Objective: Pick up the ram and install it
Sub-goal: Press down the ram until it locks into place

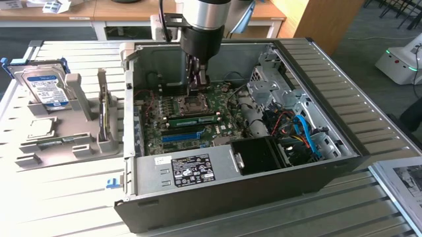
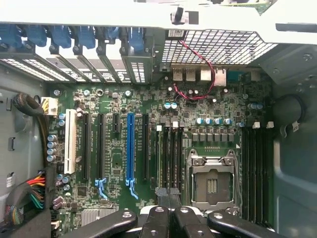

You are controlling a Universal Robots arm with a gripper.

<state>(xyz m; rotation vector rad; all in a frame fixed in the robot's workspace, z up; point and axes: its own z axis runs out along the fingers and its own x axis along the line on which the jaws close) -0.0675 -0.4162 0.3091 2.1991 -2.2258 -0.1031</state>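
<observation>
Claw: the black two-finger gripper (image 1: 196,81) (image 2: 167,194) hangs inside the open dark computer case (image 1: 231,197), fingers pressed together, gripping nothing visible.
Ram: the thin green circuit-board stick (image 1: 191,119) lies in the grey holder on the table, left of the case.
Neighbours: the silver hard drive with blue-white label (image 1: 45,86) stands at far left.

An open computer case (image 1: 231,197) lies on the slatted table (image 1: 59,197); a hard drive (image 1: 45,86) stands beside it.
</observation>
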